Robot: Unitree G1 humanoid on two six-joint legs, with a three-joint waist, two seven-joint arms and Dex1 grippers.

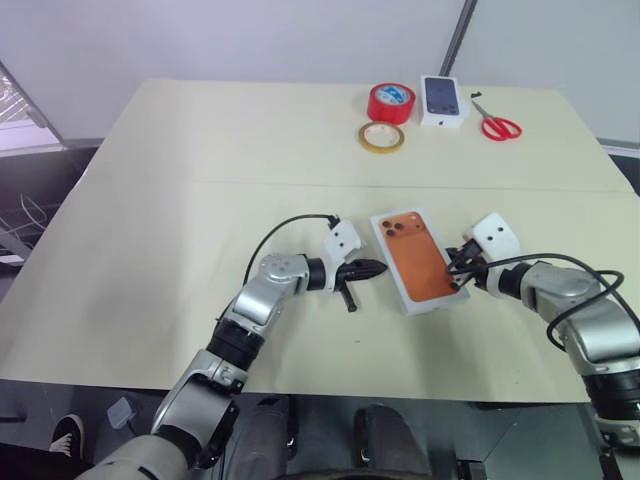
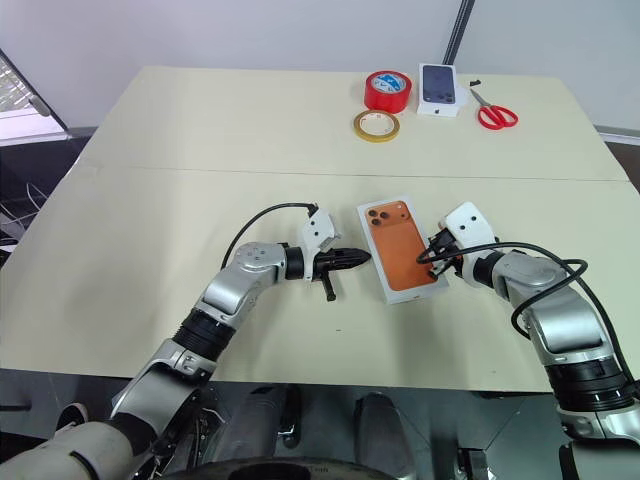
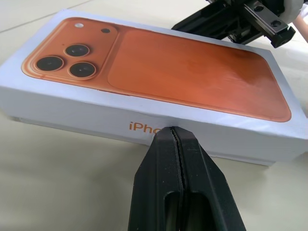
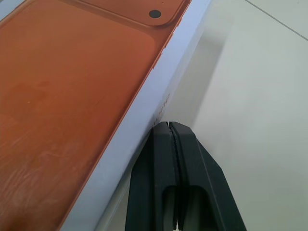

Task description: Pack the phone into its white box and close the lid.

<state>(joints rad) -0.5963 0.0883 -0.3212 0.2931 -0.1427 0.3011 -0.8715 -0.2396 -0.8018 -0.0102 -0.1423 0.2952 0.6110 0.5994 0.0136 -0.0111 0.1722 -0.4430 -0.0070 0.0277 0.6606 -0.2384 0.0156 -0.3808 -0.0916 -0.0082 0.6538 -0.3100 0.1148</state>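
We see the left gripper (image 1: 372, 268) at mid-frame with its fingers pressed together on nothing, tips at the long side of the white box (image 1: 421, 259). The right gripper (image 1: 460, 268) is likewise closed and empty against the opposite side. The box sits closed on the table (image 1: 150, 220), an orange phone pictured on its top. Tape rolls (image 1: 390, 102) and scissors (image 1: 495, 124) lie at upper right.
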